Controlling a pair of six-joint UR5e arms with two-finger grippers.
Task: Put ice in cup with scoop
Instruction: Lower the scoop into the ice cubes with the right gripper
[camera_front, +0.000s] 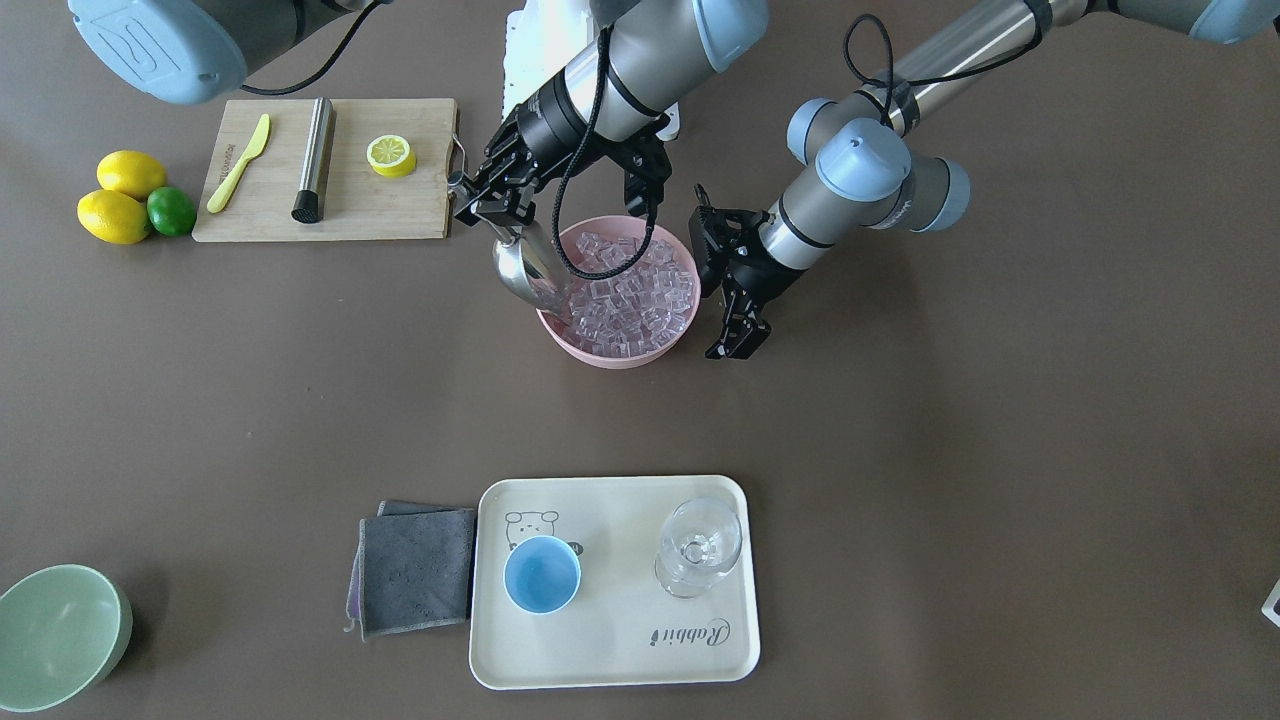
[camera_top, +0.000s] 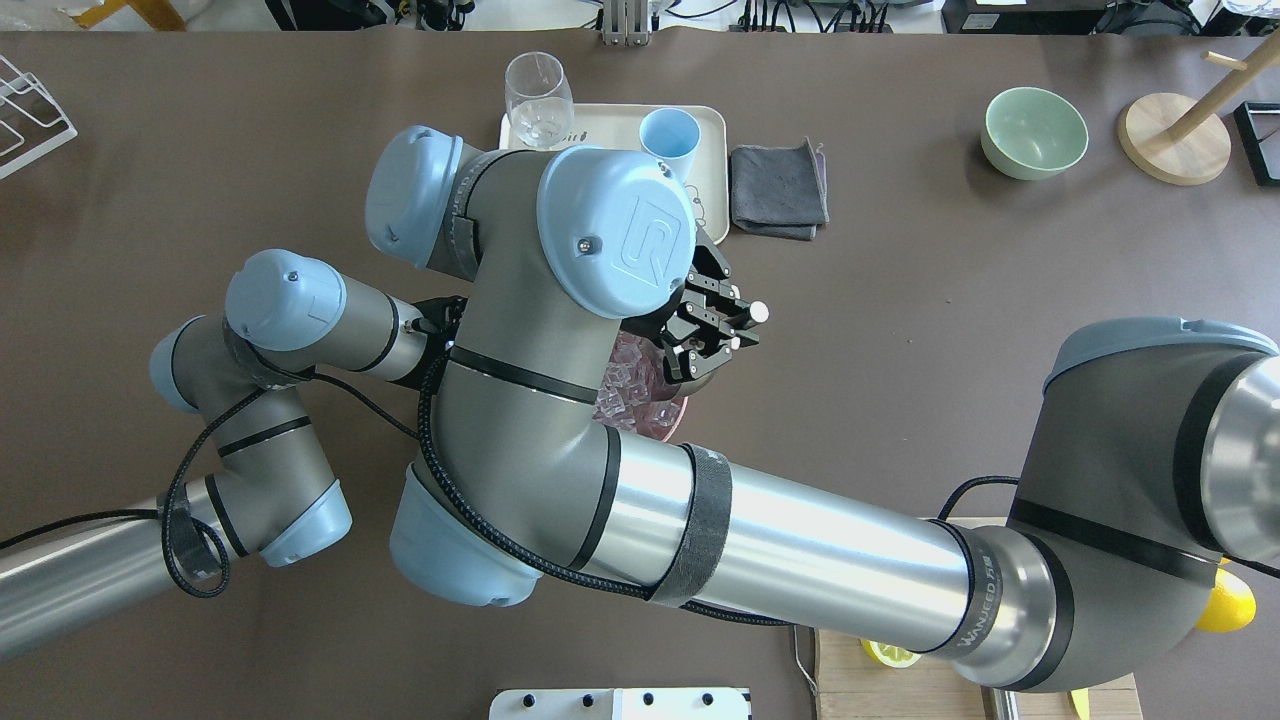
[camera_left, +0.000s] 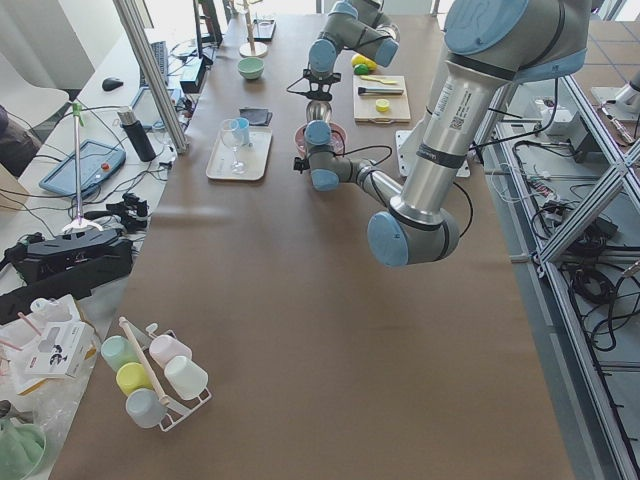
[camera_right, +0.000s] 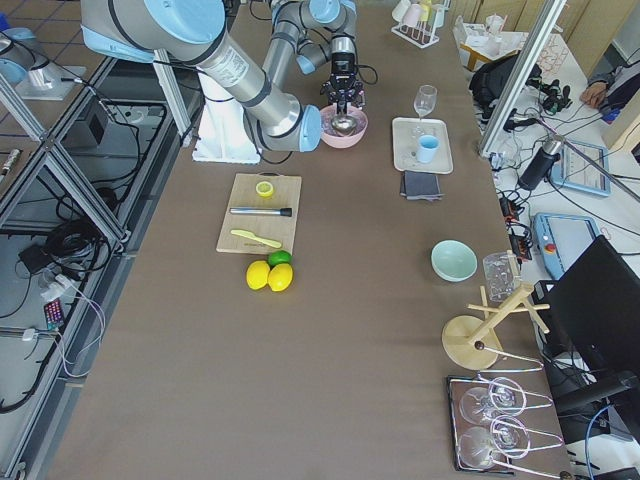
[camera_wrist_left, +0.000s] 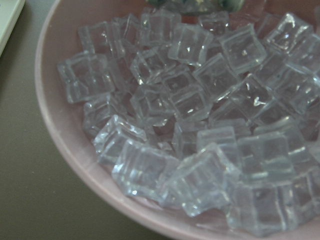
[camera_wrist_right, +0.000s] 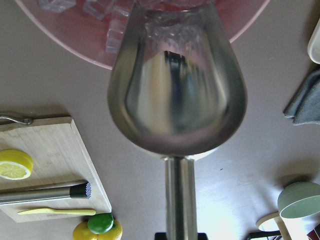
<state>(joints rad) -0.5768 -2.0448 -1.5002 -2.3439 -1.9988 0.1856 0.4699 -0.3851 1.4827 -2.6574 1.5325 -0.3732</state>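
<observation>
My right gripper (camera_front: 497, 222) is shut on the bar handle of the steel scoop (camera_front: 524, 270). The scoop tilts down, its mouth over the near rim of the pink bowl (camera_front: 610, 355) and at the ice (camera_front: 630, 290). In the right wrist view the scoop (camera_wrist_right: 177, 95) has a bare, shiny trough. The ice (camera_wrist_left: 200, 125) fills the bowl as clear cubes. My left gripper (camera_front: 738, 345) hangs open beside the bowl's other side, holding nothing. The light-blue cup (camera_front: 541, 573) stands upright and apart on a cream tray (camera_front: 620, 650).
A clear stemmed glass (camera_front: 698, 548) shares the tray, and a grey cloth (camera_front: 415, 570) lies beside it. A pale green bowl (camera_front: 55, 635) sits beyond the cloth. A cutting board (camera_front: 400, 210) holds a yellow knife, a steel cylinder and half a lemon; lemons and a lime (camera_front: 171, 212) lie alongside.
</observation>
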